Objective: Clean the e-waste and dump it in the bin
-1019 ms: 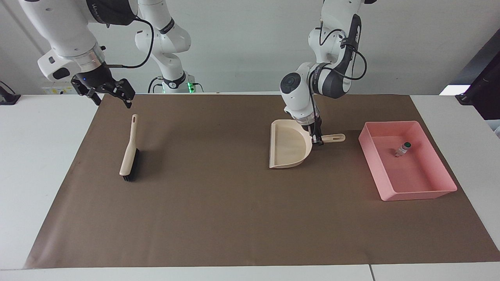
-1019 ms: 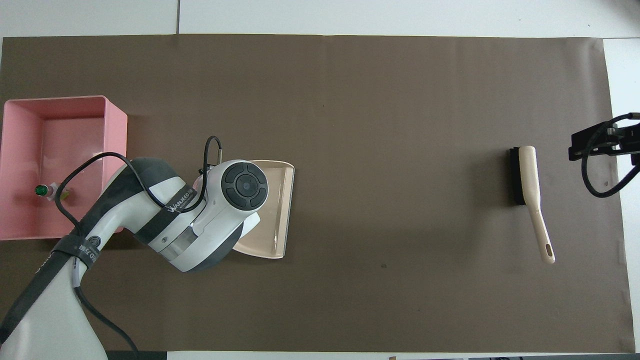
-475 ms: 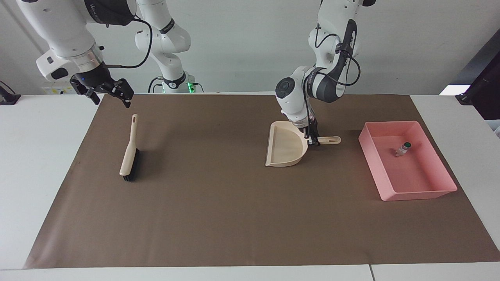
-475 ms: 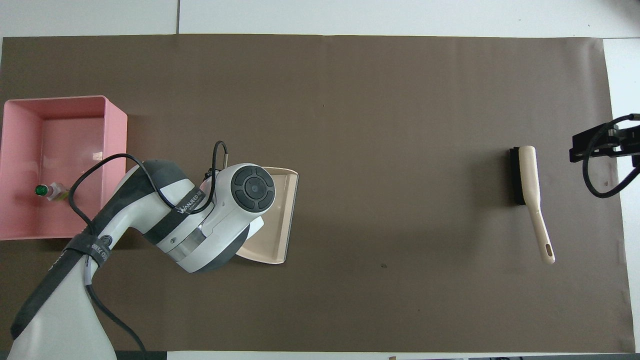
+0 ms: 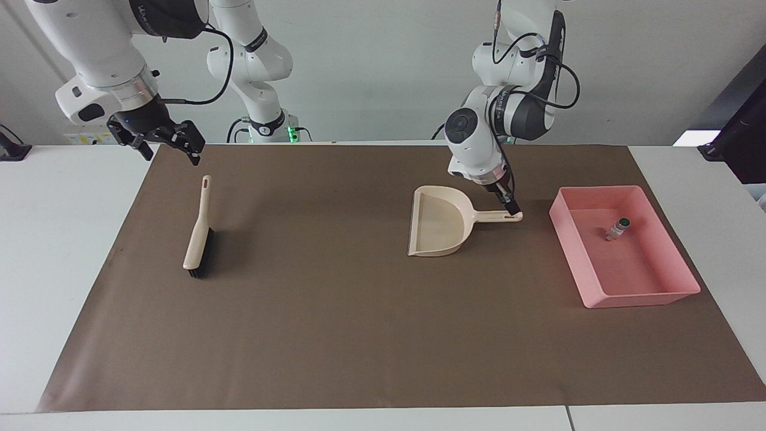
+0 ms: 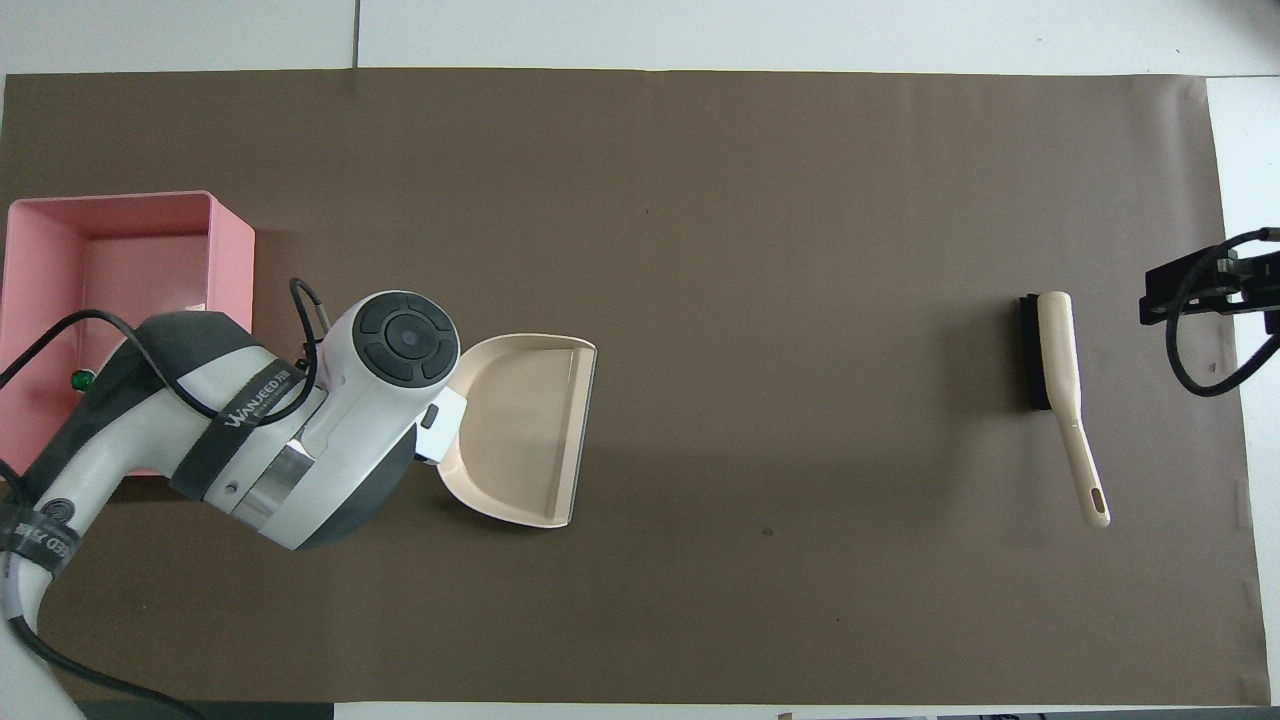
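Dustpan (image 5: 440, 226), beige, flat on brown mat (image 5: 335, 311) near mid-surface, toward left arm's end; open mouth faces right arm's end, handle (image 5: 499, 216) points at bin. Pan looks empty.

Bin (image 5: 622, 254): pink rect. tray w/ sloping walls, on mat at left arm's end, just beside dustpan handle tip, not touching. Holds e-waste cylinder (image 5: 616, 228), whitish-grey w/ green end, lying on tray floor in the part nearer the robots. In overhead view only its green end (image 6: 82, 379) shows past the arm. Black battery-like piece: can't find it in either view.

Left hand (image 5: 511, 208): low over outer end of dustpan handle, fingertips in contact with it or a gap, can't tell. No grip visible, and whether fingers are spread or together can't be made out. Overhead view: hand hidden under own wrist and arm (image 6: 300, 430).

Right hand (image 5: 173, 140): raised over mat edge at right arm's end, above tip of brush handle, well clear of it. Holds nothing; fingers apart. Arm waits. Overhead view shows its black body (image 6: 1205, 290) at frame edge.

Brush (image 5: 198, 239): beige handle, black bristles, lying on mat at right arm's end, handle tip toward robots. Well apart from dustpan.

Surface (image 5: 66, 239): white, mat covers most.
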You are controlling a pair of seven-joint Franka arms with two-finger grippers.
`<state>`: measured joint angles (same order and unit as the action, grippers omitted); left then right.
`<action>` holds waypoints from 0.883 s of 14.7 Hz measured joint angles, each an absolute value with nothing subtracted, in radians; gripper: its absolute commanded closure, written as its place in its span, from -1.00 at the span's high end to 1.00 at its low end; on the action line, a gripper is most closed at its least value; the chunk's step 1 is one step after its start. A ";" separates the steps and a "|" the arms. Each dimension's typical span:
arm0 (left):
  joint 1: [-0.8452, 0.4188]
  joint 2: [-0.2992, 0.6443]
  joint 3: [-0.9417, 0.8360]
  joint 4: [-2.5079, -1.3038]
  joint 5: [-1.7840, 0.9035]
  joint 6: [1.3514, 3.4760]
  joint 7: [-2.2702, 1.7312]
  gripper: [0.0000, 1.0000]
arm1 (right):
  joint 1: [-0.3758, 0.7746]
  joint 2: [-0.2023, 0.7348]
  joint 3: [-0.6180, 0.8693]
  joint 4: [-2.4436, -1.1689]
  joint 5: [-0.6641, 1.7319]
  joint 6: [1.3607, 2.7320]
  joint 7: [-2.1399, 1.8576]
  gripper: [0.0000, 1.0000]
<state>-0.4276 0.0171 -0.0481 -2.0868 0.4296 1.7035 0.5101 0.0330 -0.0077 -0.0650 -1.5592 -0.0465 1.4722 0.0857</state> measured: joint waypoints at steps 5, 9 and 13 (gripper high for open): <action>-0.207 -0.012 -0.043 -2.080 0.246 1.679 0.042 0.95 | 0.037 -0.008 -0.065 -1.559 -0.047 1.472 0.086 0.99; -0.026 -0.037 -0.037 -1.975 0.114 1.687 0.013 0.95 | 0.038 -0.008 -0.065 -1.559 -0.047 1.472 0.086 0.99; 0.044 -0.054 -0.036 -1.771 0.023 1.664 0.011 0.96 | 0.045 -0.008 -0.065 -1.559 -0.047 1.472 0.086 0.99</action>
<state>0.0439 -0.0543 -0.0358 -1.7710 0.0227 1.6640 0.0113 0.0451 -0.0084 -0.0650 -1.5594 -0.0465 1.4722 0.0857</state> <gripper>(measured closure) 0.022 0.004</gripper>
